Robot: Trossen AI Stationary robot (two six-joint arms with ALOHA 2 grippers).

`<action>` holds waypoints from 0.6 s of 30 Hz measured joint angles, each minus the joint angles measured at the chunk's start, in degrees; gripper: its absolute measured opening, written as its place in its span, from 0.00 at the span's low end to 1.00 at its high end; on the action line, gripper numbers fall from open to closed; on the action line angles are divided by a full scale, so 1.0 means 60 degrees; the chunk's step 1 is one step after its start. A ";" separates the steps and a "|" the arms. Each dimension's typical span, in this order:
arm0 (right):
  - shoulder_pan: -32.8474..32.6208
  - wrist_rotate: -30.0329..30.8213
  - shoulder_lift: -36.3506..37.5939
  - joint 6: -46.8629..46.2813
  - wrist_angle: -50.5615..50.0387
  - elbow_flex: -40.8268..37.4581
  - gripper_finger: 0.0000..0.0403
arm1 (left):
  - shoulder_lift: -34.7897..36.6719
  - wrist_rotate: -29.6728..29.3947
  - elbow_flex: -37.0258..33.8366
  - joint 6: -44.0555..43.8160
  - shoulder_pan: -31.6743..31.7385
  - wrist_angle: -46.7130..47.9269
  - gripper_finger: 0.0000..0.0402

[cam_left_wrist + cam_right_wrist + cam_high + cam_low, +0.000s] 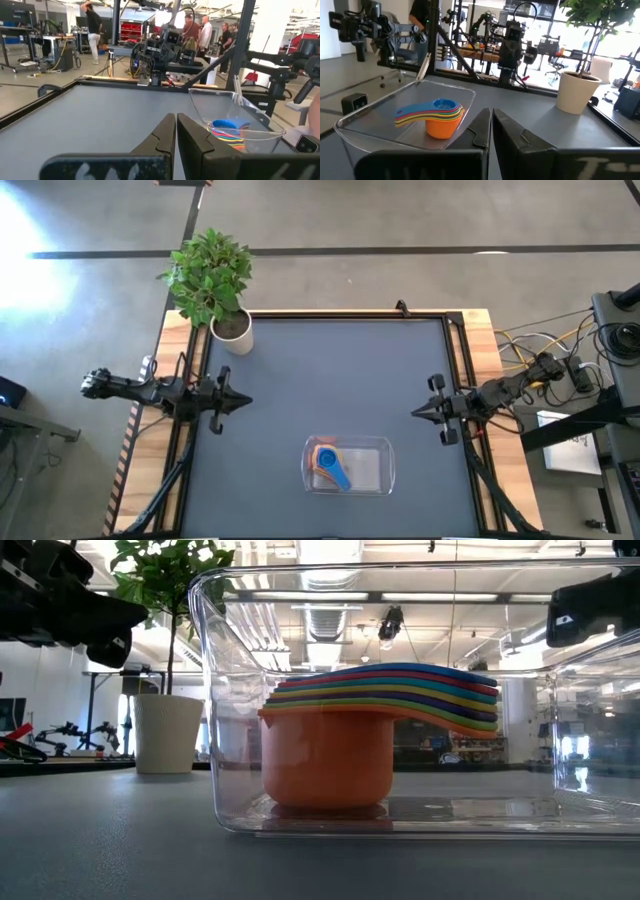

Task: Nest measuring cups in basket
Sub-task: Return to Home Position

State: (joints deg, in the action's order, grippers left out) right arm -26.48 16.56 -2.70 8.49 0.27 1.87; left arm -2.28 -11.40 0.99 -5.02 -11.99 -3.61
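Note:
The measuring cups [325, 760] sit nested in one stack, orange outermost and blue on top [330, 463], handles fanned together [410, 115]. The stack rests by its orange base on the floor of the clear basket [372, 476], which stands on the table near its near edge. My left gripper [245, 401] hovers at the table's left side, shut, away from the basket. My right gripper [414, 413] hovers at the right side, shut, also apart from it. Each wrist view shows shut fingers [176, 131] [491, 125] with the basket [235, 112] beyond.
A white pot with a leafy green plant [232, 332] stands at the table's far left corner. The dark table mat [340, 370] lies bare between the arms and the far edge. People and workshop equipment show in the room behind.

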 joint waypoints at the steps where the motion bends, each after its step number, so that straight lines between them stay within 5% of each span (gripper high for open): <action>1: 0.0000 0.0000 -0.0003 0.0018 0.0004 0.0000 0.02 | 0.0000 0.0000 0.0000 0.0000 0.0000 0.0006 0.00; 18: -0.0003 0.0004 -0.0001 -0.0168 0.0044 0.0000 0.02 | -0.0007 0.0000 0.0018 0.0000 0.0000 -0.0030 0.00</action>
State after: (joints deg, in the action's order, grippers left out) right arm -26.50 16.58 -2.71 7.49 0.54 1.87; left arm -2.33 -11.40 1.10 -5.02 -11.99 -3.79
